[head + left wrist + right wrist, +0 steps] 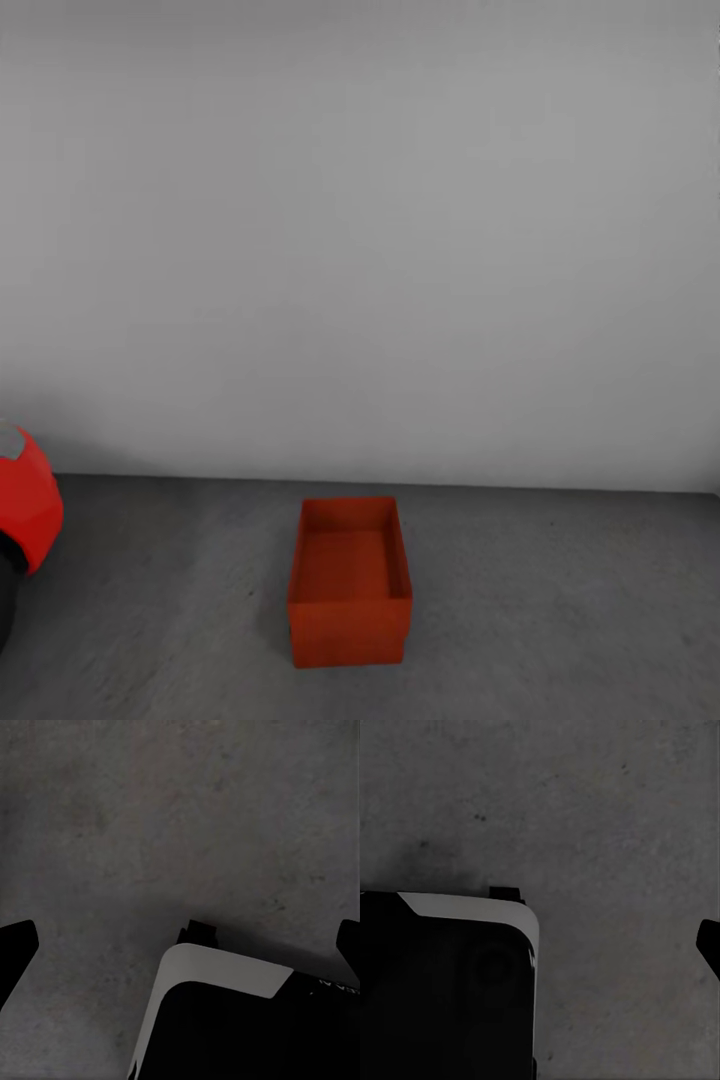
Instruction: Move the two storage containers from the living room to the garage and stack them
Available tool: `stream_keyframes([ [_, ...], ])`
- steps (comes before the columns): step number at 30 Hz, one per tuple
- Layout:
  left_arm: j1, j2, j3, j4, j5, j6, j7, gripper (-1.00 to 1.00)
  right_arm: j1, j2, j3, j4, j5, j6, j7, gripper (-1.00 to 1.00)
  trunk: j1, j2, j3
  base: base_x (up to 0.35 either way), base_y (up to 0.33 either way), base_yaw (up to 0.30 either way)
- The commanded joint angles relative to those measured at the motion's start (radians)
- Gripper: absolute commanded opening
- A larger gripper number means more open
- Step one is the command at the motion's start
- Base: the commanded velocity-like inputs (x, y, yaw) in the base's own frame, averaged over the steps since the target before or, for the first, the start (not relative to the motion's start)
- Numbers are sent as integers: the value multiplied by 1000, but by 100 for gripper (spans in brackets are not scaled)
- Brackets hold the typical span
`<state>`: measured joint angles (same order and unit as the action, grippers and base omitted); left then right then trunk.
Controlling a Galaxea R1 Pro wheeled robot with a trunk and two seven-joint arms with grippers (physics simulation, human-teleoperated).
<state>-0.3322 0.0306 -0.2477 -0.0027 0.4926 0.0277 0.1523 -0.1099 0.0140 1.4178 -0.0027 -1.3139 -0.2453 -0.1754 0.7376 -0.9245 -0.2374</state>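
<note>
Container [350,585] on floor [560,610] at 6 o'clock, before wall [380,250]; car [25,515] at 8 o'clock, well apart.

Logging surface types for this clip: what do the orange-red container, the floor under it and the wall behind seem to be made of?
The storage container looks like moulded plastic, possibly painted board: smooth, plain, matte orange-red walls with no grain or seams. The floor reads as rough concrete: dark grey, mottled and speckled, also in the left wrist view. The wall seems to be painted plaster, flat and featureless white-grey.
</note>
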Motion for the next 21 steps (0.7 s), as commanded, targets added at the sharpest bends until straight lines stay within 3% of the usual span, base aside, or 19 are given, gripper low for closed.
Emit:
stream_keyframes([
  [1, -1, 0, -8, 0, 7, 3, 3, 100, 0, 0, 9, 0, -6, -2, -4, 100, 0, -1, 0, 0, 0, 0],
  [21, -1, 0, -8, 0, 7, 3, 3, 100, 0, 1, 9, 0, -4, 0, 0, 100, 0, -1, 32, 0, 0, 0],
])
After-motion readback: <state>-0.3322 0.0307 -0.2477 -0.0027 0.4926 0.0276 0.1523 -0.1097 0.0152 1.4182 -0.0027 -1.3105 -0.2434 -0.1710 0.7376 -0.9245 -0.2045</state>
